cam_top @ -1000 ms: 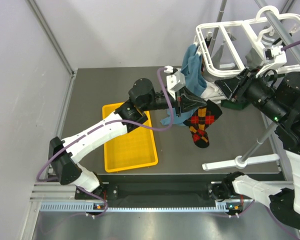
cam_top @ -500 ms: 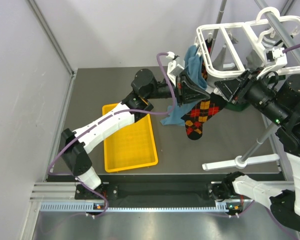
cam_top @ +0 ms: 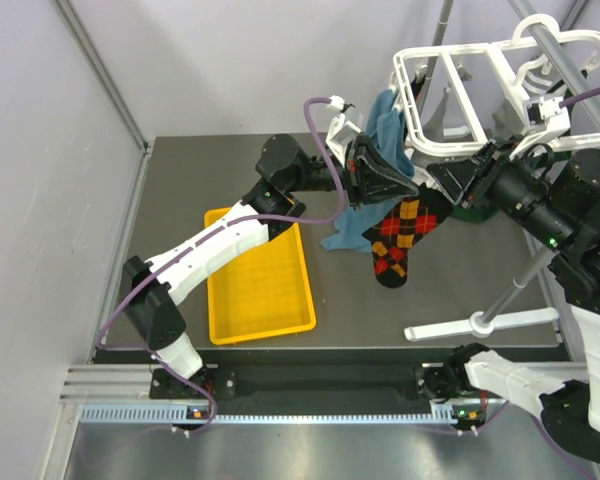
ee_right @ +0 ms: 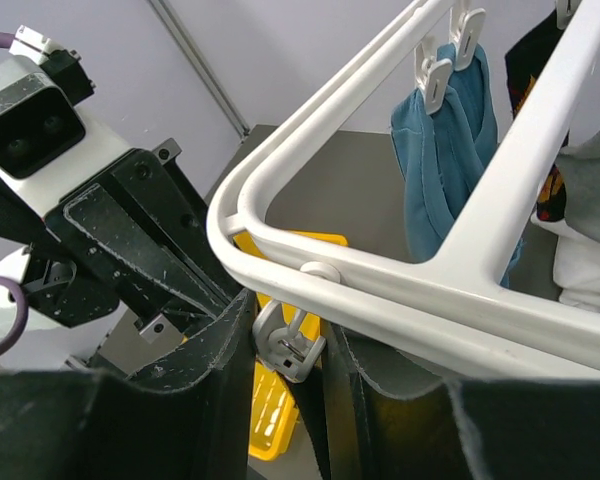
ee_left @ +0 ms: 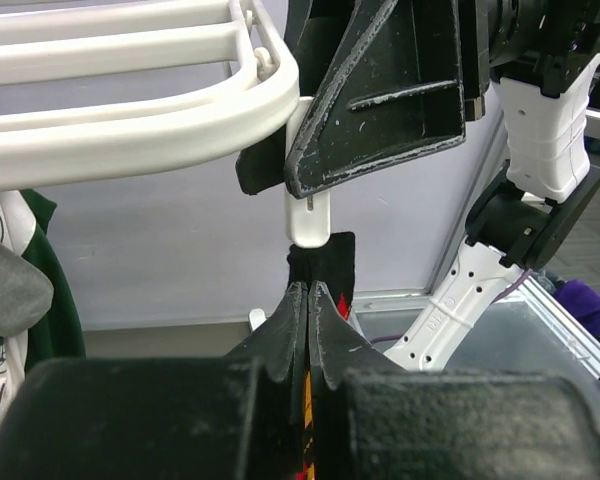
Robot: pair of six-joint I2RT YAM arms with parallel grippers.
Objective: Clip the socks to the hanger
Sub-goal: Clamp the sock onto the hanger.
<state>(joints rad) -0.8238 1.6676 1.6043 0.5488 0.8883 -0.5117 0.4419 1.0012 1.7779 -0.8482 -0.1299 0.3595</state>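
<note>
The white hanger (cam_top: pixel 450 55) hangs at the back right. My left gripper (cam_top: pixel 405 185) is shut on the black cuff of a red, black and yellow argyle sock (cam_top: pixel 398 235), which dangles below it. In the left wrist view the cuff (ee_left: pixel 325 258) pokes up from my shut gripper (ee_left: pixel 309 290), just under a white clip (ee_left: pixel 307 215) on the hanger's rim (ee_left: pixel 130 130). My right gripper (cam_top: pixel 448 180) faces it. In the right wrist view, that gripper (ee_right: pixel 290 320) is shut on the same clip (ee_right: pixel 292 345), below the frame (ee_right: pixel 380 290).
A blue sock (ee_right: pixel 445 170) hangs clipped to the frame, its lower part draped toward the table (cam_top: pixel 345 232). Grey fabric (ee_right: pixel 595 180) hangs at the right. A yellow tray (cam_top: pixel 265 290) lies on the table. The grey stand pole (cam_top: pixel 570 70) and its white foot (cam_top: pixel 480 325) stand right.
My left arm has lifted the argyle sock up and back, bringing its cuff to the clip. The right gripper has stayed on the clip.
</note>
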